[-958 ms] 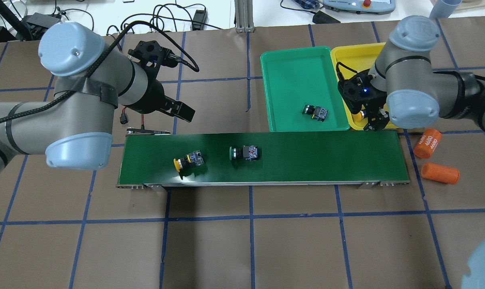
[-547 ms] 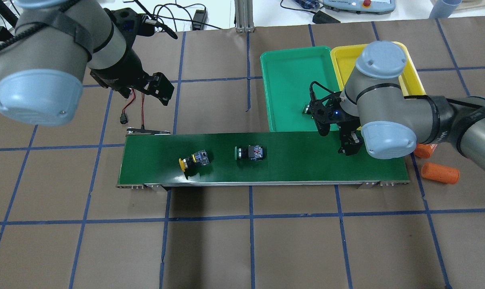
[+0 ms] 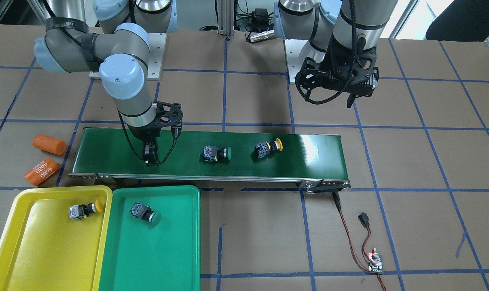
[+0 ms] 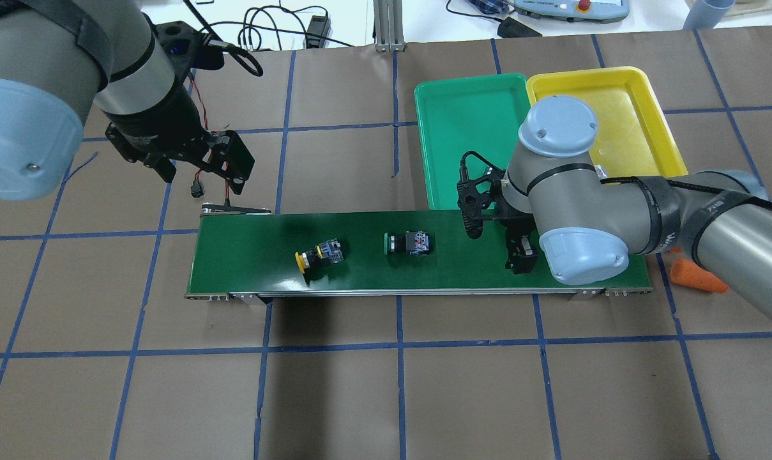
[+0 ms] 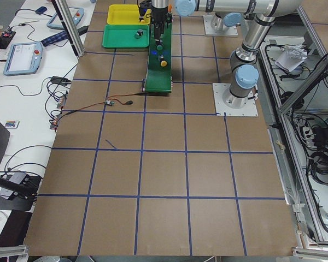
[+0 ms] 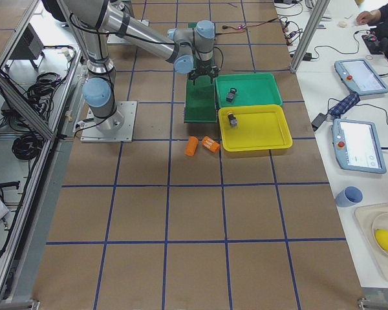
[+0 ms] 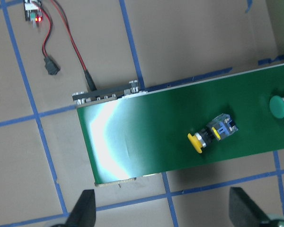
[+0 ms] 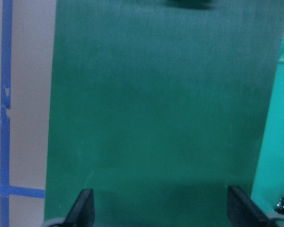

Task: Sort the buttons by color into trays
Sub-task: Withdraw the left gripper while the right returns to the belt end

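Right gripper point(image 3: 149, 157): fingers spread wide, nothing between them, low over the conveyor belt point(image 3: 309, 158) near its tray end. The green-capped button point(image 3: 216, 153) lies on its side mid-belt, well apart from that gripper. The yellow-capped button point(image 3: 267, 148) is next along the belt, toward its wired end.

Left gripper point(image 4: 200, 167): also spread and empty, held high over the belt's wired end.

The table point(image 3: 260, 234) is brown paper with a blue tape grid. The green tray point(image 3: 155, 258) and yellow tray point(image 3: 46, 250) sit side by side along the belt's operator-side edge. Two orange cylinders point(image 3: 49, 144) lie off the belt's short end.

Front-facing and right views: one green button point(image 3: 144, 213) in the green tray and one yellow button point(image 3: 84, 210) in the yellow tray, both near the belt-side rims. In the overhead view the right arm hides them. The right wrist view shows only bare belt between the fingers.
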Controlling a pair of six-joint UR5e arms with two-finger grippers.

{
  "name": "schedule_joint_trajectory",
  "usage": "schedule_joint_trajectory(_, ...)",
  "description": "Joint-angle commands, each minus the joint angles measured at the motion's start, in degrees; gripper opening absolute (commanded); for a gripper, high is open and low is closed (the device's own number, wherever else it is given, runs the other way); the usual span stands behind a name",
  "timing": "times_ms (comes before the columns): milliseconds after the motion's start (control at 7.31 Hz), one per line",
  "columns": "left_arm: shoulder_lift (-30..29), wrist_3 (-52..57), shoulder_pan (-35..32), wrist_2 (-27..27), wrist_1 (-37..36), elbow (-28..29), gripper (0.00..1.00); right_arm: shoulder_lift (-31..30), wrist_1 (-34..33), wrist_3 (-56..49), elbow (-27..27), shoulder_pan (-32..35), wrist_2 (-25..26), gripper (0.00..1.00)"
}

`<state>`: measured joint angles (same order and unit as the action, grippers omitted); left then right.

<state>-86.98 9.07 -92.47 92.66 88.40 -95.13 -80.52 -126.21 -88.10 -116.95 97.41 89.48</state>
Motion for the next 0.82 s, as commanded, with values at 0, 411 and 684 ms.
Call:
schedule_joint_trajectory(0,-0.8,-0.4,2.6,-0.2,-2.9,-0.7,1.0,0.0,0.1,2.8,-0.2,2.3,0.1,1.0)
schedule_joint_trajectory(411,0.1,-0.5,4.3,-0.6,-1.6,0.0,1.0,-0.2,-0.1,3.5,-0.2,2.5,-0.5,1.0)
schedule_joint_trajectory(684,0.2,-0.5,4.7,0.4,-1.5,-0.7,1.0,0.5,-1.0,7.5,0.6,6.8,-0.5,1.0)
